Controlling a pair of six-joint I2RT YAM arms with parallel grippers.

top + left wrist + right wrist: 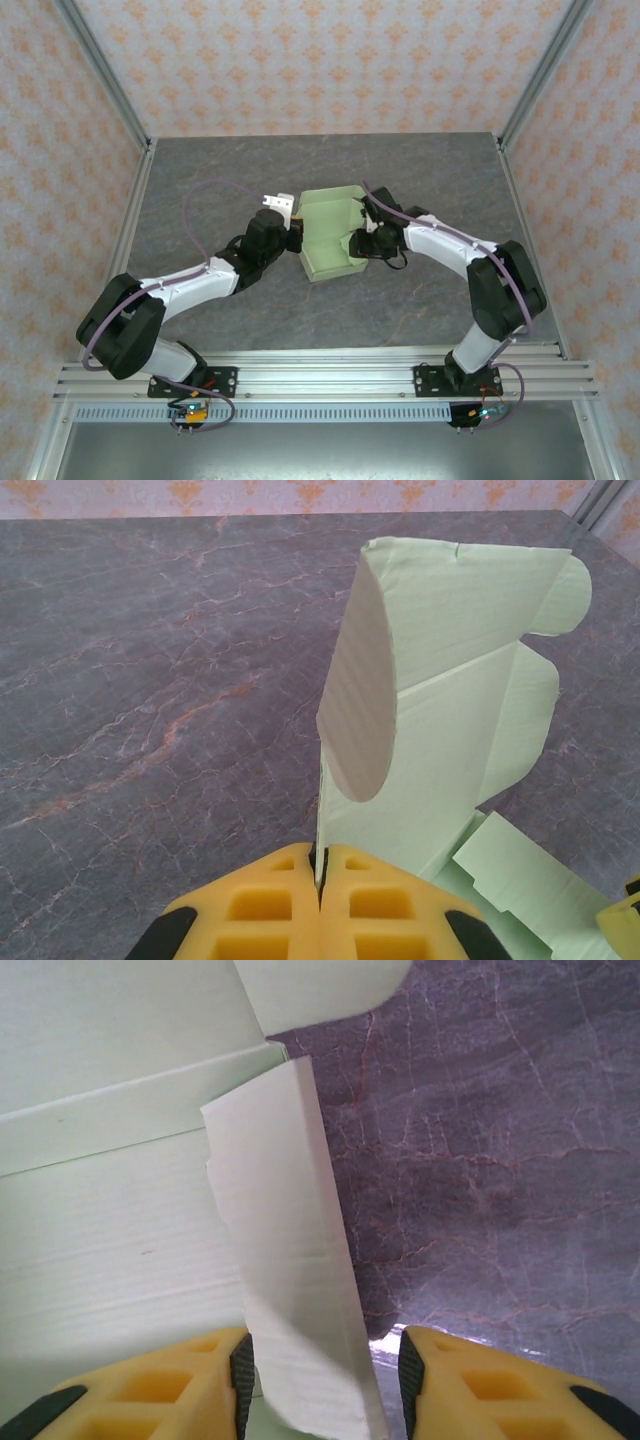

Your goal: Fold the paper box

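Note:
The pale green paper box [330, 235] sits mid-table, partly folded with its walls standing. My left gripper [296, 236] is at the box's left side. In the left wrist view its yellow fingers [260, 910] are pressed together on the lower edge of an upright side wall of the box [450, 730], whose rounded tab curls above. My right gripper [360, 243] is at the box's right side. In the right wrist view it [325, 1380] stands open, and a narrow flap [285, 1260] of the box [110, 1210] rises between the fingers, close to the left pad.
The box rests on a grey marbled tabletop [220, 170], fenced by aluminium rails [320, 365] in front and posts at the sides. Patterned walls close in the back. A yellow finger of the right gripper [622, 920] shows in the left wrist view.

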